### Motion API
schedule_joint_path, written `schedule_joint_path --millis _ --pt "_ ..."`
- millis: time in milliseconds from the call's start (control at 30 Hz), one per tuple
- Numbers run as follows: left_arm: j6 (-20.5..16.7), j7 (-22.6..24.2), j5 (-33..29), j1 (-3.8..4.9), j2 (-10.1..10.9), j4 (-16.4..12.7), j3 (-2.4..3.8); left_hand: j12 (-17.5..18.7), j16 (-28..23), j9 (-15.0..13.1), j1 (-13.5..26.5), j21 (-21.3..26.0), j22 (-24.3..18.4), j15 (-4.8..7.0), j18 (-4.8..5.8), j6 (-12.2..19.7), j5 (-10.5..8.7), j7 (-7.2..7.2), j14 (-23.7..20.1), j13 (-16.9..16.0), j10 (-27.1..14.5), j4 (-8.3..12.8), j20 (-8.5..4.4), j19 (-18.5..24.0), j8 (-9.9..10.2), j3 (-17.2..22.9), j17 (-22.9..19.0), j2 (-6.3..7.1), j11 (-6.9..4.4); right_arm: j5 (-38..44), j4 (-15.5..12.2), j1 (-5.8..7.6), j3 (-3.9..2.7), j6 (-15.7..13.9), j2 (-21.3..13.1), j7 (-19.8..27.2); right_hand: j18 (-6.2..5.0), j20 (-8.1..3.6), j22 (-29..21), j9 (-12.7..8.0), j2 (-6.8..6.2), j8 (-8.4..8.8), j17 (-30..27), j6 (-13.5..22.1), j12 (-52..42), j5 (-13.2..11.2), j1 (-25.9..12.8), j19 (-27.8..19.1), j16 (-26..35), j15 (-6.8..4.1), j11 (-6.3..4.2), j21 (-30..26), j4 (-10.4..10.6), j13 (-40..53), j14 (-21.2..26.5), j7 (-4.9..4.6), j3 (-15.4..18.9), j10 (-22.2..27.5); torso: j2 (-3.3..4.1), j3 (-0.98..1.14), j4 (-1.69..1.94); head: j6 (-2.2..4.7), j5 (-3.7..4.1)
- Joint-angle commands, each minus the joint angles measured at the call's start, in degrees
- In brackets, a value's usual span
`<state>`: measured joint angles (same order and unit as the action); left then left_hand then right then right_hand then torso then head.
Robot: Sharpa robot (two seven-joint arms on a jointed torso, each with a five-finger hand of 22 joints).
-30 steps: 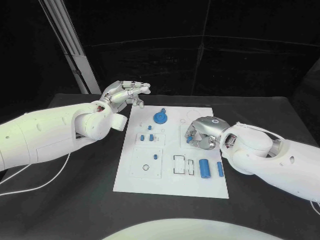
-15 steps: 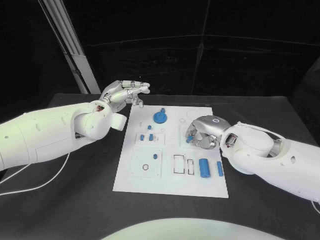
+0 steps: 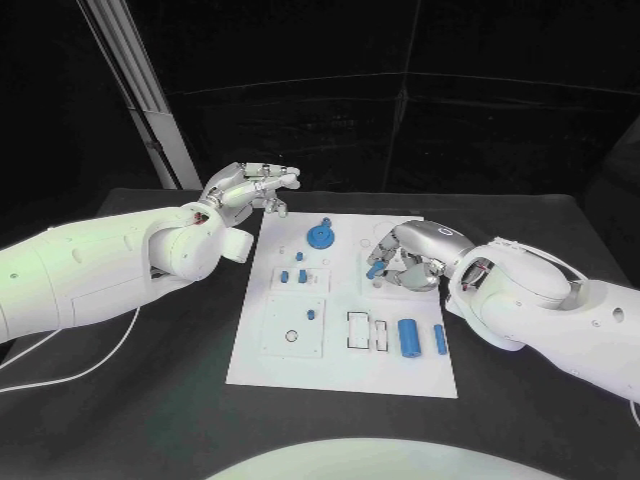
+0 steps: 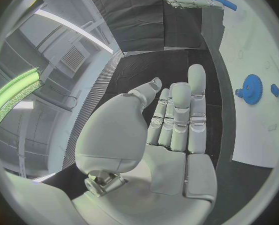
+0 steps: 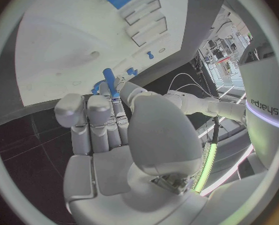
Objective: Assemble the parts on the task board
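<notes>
Right hand (image 3: 407, 256) has risen — fingers (image 5: 108, 92) pinching blue peg (image 3: 376, 268).

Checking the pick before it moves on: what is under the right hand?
The right hand pinches a small blue peg above the white task board. The board under its palm is covered, so other parts there cannot be seen.

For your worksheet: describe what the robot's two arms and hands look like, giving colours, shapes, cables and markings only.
Both arms are smooth, rounded white shells. Each robot hand, left and right, is white and silver with segmented fingers. Thin white cables trail beside the left arm. The right wrist view shows "sharpa" lettering and a green light strip.
</notes>
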<state>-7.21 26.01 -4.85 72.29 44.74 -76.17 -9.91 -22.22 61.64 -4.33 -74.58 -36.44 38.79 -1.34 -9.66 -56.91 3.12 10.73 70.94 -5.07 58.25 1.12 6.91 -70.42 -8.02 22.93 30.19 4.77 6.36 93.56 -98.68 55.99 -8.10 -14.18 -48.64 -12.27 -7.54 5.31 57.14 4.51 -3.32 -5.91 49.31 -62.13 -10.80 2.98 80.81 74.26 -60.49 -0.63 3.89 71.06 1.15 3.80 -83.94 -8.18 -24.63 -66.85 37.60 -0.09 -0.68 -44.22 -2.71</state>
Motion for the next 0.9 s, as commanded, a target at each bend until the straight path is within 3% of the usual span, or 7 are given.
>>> schedule_joint_path --millis 33,200,333,633,800,900 --pt "0.3 0.4 -0.2 0.09 0.0 -0.1 0.04 -0.3 -0.2 0.1 0.0 0.4 -0.1 0.08 -0.79 0.5 0.35 -0.12 -0.5 -0.1 -0.4 0.1 -0.02 0.3 -0.4 -0.2 -0.1 -0.34 -0.10 -5.1 -1.3 0.13 -0.10 -1.5 0.6 2.0 0.97 -0.07 0.1 -0.1 -0.38 -0.02 0.1 -0.3 0.3 -0.2 0.1 0.4 -0.2 -0.20 0.25 0.3 0.0 -0.1 -1.1 -0.06 -0.4 -0.3 0.09 0.01 0.01 -0.03 -0.15" --pt "0.3 0.5 -0.2 0.09 -0.2 0.0 0.04 -0.3 -0.2 0.1 0.0 0.4 -0.1 0.08 -0.79 0.5 0.35 -0.12 -0.5 -0.1 -0.4 0.1 -0.02 0.3 -0.4 -0.2 -0.1 -0.34 -0.10 -6.2 -1.6 0.13 -0.07 -0.2 3.8 4.9 0.99 -0.10 0.3 -0.1 -0.28 0.05 0.3 -0.3 0.5 -0.1 0.1 0.4 -0.5 -0.16 0.28 0.4 -0.1 -0.1 -1.1 -0.10 -0.5 -0.3 -0.02 -0.05 0.04 -0.08 -0.32" --pt "0.3 0.5 -0.2 0.09 -0.4 0.1 0.05 -0.3 -0.2 0.1 0.0 0.4 -0.1 0.08 -0.79 0.5 0.35 -0.12 -0.5 -0.1 -0.4 0.1 -0.02 0.3 -0.4 -0.2 -0.1 -0.34 -0.10 -6.1 -0.7 0.11 0.48 0.8 6.8 6.6 0.99 -0.10 0.3 -0.1 -0.17 0.16 0.4 -0.2 0.7 -0.1 0.2 0.4 -0.7 -0.13 0.34 0.4 -0.1 -0.1 -1.1 -0.16 -0.7 -0.2 0.09 -0.01 0.18 -0.20 -0.49" --pt "0.4 0.6 -0.2 0.09 -0.8 0.1 0.05 -0.3 -0.2 0.1 0.0 0.4 -0.1 0.08 -0.79 0.5 0.35 -0.12 -0.5 -0.1 -0.4 0.1 -0.02 0.3 -0.4 -0.2 -0.1 -0.34 -0.10 -2.2 2.1 -0.02 3.87 3.2 12.8 8.8 0.99 -0.06 0.3 -0.2 -0.16 0.35 0.4 0.0 1.1 -0.1 0.2 0.3 -0.9 -0.04 0.47 0.5 -0.3 -0.1 -1.0 -0.30 -0.9 0.0 0.10 -0.06 0.04 -0.51 -1.22" --pt "0.5 0.6 -0.2 0.09 -1.0 0.1 0.05 -0.3 -0.2 0.1 0.0 0.4 -0.1 0.08 -0.79 0.5 0.35 -0.12 -0.5 -0.1 -0.4 0.1 -0.02 0.3 -0.4 -0.2 -0.1 -0.34 -0.10 -0.3 3.6 -0.14 5.31 4.6 14.5 8.8 1.00 -0.03 0.3 -0.3 -0.15 0.42 0.4 0.1 1.3 -0.1 0.2 0.3 -0.9 0.01 0.53 0.5 -0.3 -0.1 -1.0 -0.35 -1.0 0.1 0.11 -0.03 0.08 -0.79 -1.60" --pt "0.5 0.6 -0.2 0.09 -1.0 0.1 0.05 -0.4 -0.1 0.0 0.0 0.4 -0.1 0.08 -0.79 0.5 0.35 -0.12 -0.5 -0.1 -0.4 0.1 -0.02 0.3 -0.4 -0.2 -0.1 -0.38 -0.11 0.5 4.4 -0.27 5.76 5.3 15.2 8.8 0.99 -0.01 0.3 -0.3 -0.14 0.48 0.3 0.2 1.4 -0.1 0.2 0.2 -0.9 0.03 0.56 0.5 -0.4 -0.1 -0.9 -0.38 -1.1 0.2 0.07 -0.02 0.10 -0.96 -1.80"
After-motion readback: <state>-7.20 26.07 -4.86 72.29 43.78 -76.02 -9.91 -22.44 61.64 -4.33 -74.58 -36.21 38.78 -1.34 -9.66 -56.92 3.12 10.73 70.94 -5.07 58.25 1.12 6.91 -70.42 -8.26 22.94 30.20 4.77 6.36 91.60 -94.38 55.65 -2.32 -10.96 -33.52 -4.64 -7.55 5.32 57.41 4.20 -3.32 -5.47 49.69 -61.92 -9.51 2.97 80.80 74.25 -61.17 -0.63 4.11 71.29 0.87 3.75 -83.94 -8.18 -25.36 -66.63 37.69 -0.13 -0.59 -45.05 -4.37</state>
